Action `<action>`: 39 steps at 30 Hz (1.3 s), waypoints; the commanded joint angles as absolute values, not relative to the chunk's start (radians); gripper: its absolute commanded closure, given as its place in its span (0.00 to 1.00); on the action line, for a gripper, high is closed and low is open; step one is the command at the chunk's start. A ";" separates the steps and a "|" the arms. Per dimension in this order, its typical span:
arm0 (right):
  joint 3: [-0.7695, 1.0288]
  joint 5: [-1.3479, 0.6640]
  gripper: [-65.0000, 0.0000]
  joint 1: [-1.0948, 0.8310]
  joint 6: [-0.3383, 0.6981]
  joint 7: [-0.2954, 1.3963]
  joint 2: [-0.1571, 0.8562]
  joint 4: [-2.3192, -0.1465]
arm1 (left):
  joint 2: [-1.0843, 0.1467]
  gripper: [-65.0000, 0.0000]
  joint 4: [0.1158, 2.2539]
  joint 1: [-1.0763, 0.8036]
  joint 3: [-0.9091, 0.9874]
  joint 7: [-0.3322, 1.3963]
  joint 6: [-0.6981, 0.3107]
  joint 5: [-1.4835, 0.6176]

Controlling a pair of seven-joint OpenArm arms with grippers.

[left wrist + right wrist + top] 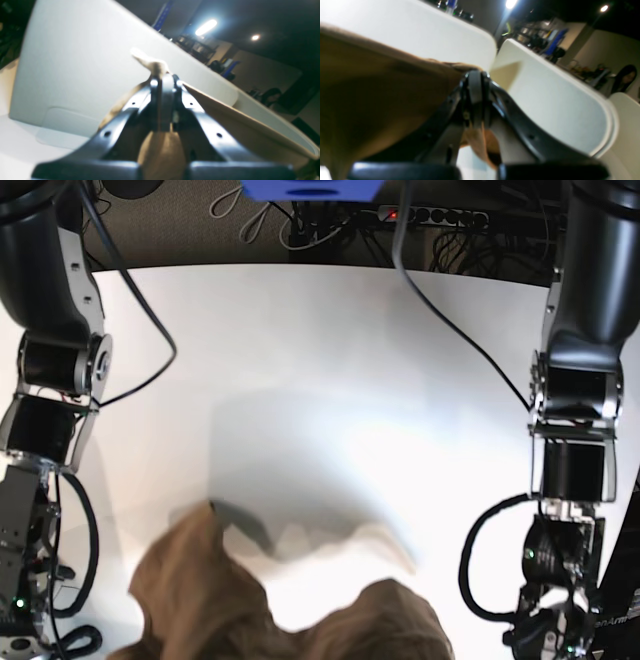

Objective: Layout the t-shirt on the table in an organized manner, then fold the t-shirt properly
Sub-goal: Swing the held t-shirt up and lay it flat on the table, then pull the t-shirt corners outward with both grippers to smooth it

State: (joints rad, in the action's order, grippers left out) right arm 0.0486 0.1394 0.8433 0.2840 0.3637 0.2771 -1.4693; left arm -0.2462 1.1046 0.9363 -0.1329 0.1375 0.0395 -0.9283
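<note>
Brown cloth fills the space around both tools. In the left wrist view the left tool (163, 77) has its jaws pressed together on the t-shirt (240, 125): a pale tip of fabric pokes out just past the tips, and a taut edge of the shirt runs away from the tool's right side, slanting down toward the lower right corner, with more cloth bunched beneath the tool's body. In the right wrist view the right tool (475, 75) is likewise pinched on the t-shirt (370, 95), whose broad brown sheet stretches off to the tool's left, its upper edge sloping down to the tips; a small fold hangs below them. Both views are blurred. The white surface (552, 105) lies beyond the tools. From the base view the t-shirt (230, 610) hangs at the near edge, lifted into two humps, blurred, its long axis running side to side between the two arms, above the surface (330, 360).
</note>
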 commanded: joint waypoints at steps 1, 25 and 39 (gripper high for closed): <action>0.028 0.147 1.00 0.898 0.257 0.337 0.288 -1.488 | -0.257 1.00 1.118 0.987 -0.124 0.101 0.050 -0.929; 0.087 0.145 1.00 -0.213 0.259 0.334 0.053 -1.880 | -0.387 1.00 1.570 0.030 -0.042 0.205 0.047 -0.923; 0.004 0.147 0.64 -0.363 0.450 0.335 0.036 -1.850 | -0.390 0.90 1.609 -0.251 0.076 0.211 0.045 -0.931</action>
